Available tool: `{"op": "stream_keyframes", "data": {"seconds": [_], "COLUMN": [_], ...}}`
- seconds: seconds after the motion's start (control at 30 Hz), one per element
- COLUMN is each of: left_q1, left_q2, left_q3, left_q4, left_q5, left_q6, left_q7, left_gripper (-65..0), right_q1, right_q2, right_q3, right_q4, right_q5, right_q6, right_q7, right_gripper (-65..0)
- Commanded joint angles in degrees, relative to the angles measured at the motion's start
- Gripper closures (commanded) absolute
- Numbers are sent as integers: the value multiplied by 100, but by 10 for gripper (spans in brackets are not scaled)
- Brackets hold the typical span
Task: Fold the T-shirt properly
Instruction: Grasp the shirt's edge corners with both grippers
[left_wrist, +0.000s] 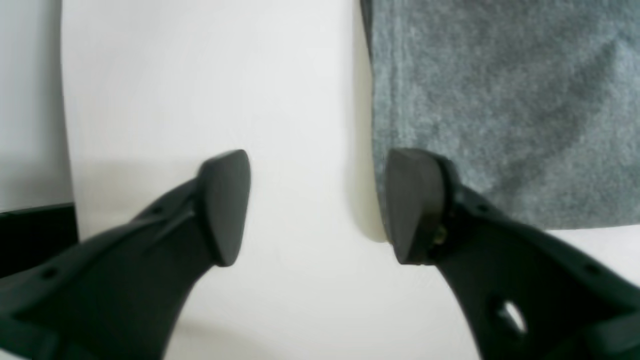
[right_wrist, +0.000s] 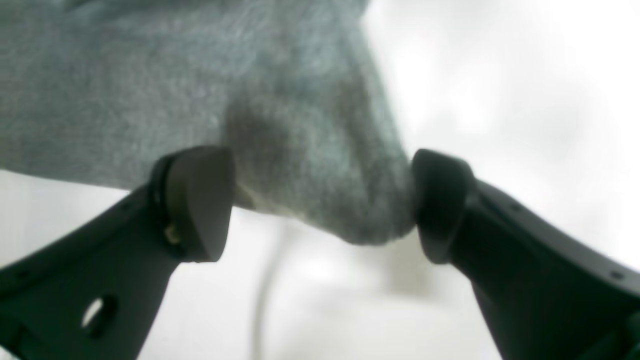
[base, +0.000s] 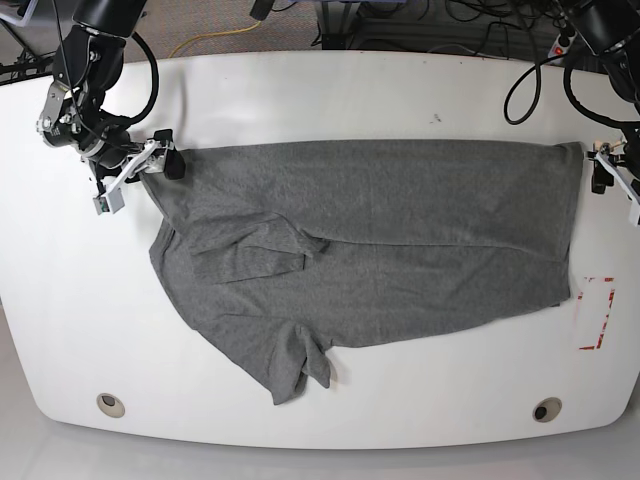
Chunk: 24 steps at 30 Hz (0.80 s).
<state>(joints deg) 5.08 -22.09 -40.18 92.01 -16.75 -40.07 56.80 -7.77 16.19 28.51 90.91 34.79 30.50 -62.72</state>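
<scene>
The grey T-shirt (base: 380, 240) lies spread across the white table (base: 320, 90), with one sleeve folded onto its body and another sticking out at the front. My right gripper (base: 165, 160) is at the shirt's far left corner. In the right wrist view it (right_wrist: 320, 205) is open, a bunched corner of the T-shirt (right_wrist: 250, 90) sits between the jaws, and the right finger (right_wrist: 440, 200) touches the cloth. My left gripper (base: 597, 170) is at the far right corner. It (left_wrist: 320, 210) is open over bare table, one finger (left_wrist: 415, 205) at the edge of the T-shirt (left_wrist: 500, 100).
A red rectangular marking (base: 595, 312) is on the table just right of the shirt. Two round holes (base: 110, 404) (base: 545, 409) sit near the front edge. Cables (base: 430, 25) run behind the table's far edge.
</scene>
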Motion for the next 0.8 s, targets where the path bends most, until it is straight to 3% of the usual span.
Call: {"op": "stream_keyframes", "data": {"seconds": [0.0,0.23,0.5,0.77], "left_q1": [-47,-29,-29,-64], "left_q2": [-81,130,165,173], "left_q3": [58,225,260,533], "left_q4": [-18,-150,-695,-1275], "left_q5": [-52,-43,-43,-52], "left_q6": [7,7,7,7], "left_q7": [-102,-102,-110,-269], "left_gripper": [-438,-446,-443,-440], "right_q1": [87,78,87,61], "right_q2": [74,39,39,39], "right_q3": [45,45,45,45], "right_q4": [-102,-287,-287,-278], "right_q5": [78,78,113,130], "right_q6": [14,14,22,40], "right_q7": [96,105,105,105], "right_gripper": [-509,-477,-154,-122]}}
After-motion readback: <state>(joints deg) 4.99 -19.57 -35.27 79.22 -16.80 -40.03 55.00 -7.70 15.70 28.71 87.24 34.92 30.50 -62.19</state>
